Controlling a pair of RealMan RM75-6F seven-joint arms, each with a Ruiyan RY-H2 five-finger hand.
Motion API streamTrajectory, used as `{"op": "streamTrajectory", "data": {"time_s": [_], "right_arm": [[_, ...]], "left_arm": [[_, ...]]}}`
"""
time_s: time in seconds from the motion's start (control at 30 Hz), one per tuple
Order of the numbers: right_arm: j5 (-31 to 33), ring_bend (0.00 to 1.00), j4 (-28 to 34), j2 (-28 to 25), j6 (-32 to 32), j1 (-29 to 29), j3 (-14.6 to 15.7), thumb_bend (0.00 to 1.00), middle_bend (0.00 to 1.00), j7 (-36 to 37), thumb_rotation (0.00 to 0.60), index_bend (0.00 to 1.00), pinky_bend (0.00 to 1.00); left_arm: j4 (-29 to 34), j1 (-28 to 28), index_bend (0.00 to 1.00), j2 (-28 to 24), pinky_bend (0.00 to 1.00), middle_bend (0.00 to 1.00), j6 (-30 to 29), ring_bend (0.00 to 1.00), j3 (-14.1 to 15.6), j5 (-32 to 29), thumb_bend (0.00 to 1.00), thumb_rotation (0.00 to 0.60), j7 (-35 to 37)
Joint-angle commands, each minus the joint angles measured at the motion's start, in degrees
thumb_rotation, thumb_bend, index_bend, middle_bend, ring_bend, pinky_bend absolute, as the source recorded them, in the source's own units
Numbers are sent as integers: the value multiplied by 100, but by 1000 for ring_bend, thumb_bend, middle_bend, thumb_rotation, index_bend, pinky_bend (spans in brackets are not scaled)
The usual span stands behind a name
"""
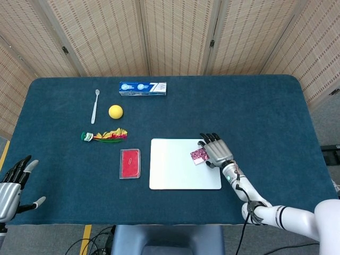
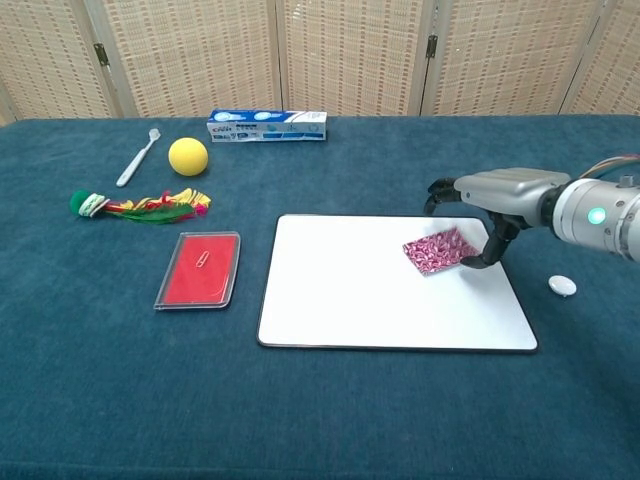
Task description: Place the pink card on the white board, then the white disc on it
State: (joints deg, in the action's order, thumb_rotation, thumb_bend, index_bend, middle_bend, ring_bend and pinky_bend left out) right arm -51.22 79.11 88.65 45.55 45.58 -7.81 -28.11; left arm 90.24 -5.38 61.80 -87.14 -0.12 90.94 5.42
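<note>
Blue cloth covers the table (image 1: 64, 175), and the white board (image 1: 180, 170) is laid flat near the middle of its front edge. The right hand (image 1: 215, 152) is held over the board's back right corner, with the pink card (image 2: 437, 249) lying on the board beside its open thumb and fingers (image 2: 497, 242). The left hand (image 1: 11, 183) is seen at the table's front left corner, fingers spread and nothing held.

A toothpaste box (image 1: 142, 88) lies near the back edge, left of centre. A red case (image 1: 130, 163) is set just beside the board's left edge. A feathered shuttlecock (image 1: 103, 136) lies behind the case, towards the left edge. A white toothbrush (image 1: 95, 105) is placed further back, with a yellow ball (image 1: 115, 111) just to its right. The white disc (image 2: 562, 286) rests on the cloth off the board's right edge, apart from the right hand.
</note>
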Motion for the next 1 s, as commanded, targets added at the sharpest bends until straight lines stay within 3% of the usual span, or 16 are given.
{"op": "streamTrajectory", "data": {"time_s": [0.03, 0.3, 0.47, 0.7, 1.0], "right_arm": [[66, 0, 94, -84, -15, 38, 20, 198, 0, -36, 600, 0, 0], [-135, 0, 792, -763, 141, -149, 111, 191, 0, 241, 600, 17, 0], [-818, 0, 1057, -1275, 447, -528, 407, 210, 0, 579, 600, 219, 0], [-1634, 0, 809, -1468, 915, -1093, 852, 239, 0, 1089, 600, 301, 0], [-2003, 0, 210, -1205, 1098, -1390, 939, 253, 0, 1477, 600, 324, 0]], "left_arm": [[2, 1, 96, -1, 190, 0, -3, 0, -1, 4, 165, 600, -4], [8, 15, 96, 3, 190, 0, 5, 0, -15, -43, 165, 600, -67], [26, 22, 96, 26, 190, 0, 7, 0, -36, -89, 165, 600, -143], [93, 9, 96, 101, 190, 0, 11, 0, -29, -34, 165, 600, -417], [82, -40, 94, 109, 190, 0, 119, 0, -25, -53, 166, 600, -477]]}}
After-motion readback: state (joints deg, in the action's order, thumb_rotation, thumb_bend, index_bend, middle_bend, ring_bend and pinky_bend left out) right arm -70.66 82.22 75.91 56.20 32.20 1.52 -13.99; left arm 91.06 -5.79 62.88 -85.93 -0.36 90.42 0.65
